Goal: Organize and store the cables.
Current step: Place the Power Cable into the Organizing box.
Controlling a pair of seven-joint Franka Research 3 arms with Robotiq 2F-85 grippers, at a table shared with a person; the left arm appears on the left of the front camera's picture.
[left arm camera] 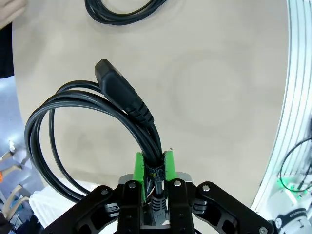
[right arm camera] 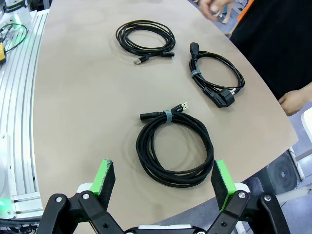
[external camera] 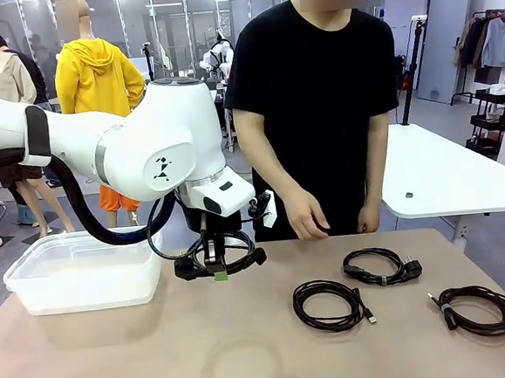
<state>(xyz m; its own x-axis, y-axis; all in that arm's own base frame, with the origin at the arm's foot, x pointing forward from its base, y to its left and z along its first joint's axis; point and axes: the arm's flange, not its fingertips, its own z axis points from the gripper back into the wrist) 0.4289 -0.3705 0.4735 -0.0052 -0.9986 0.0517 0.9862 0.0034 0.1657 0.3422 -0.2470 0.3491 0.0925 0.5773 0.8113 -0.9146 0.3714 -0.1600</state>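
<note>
Worktop [external camera: 161,362] in tan laminate fills the lower front view, and a person [external camera: 314,79] in a black T-shirt stands at its twelve o'clock edge with one hand [external camera: 306,220] hanging just over the far rim. From nine o'clock the white left arm [external camera: 135,146] reaches toward the middle. At ten o'clock on the worktop sits a translucent plastic tub [external camera: 33,289]. Three coiled black cables lie well apart from the tub, spread from three to five o'clock. The rightmost coil [external camera: 478,309] is nearest the robot's right side, a power cord [external camera: 383,266] with an angled plug lies farthest back, and a USB cable [external camera: 330,304] is closest to the centre. A fourth coil, the held cable [left arm camera: 73,102], hangs above the worktop just beside the tub's three o'clock end. The left gripper [external camera: 220,275] is clamped on this coil's bundled strands, green pads pressed to either side. The right gripper [right arm camera: 164,170] hovers with its jaws spread wide, empty, off to the side of the rightmost coil.
</note>
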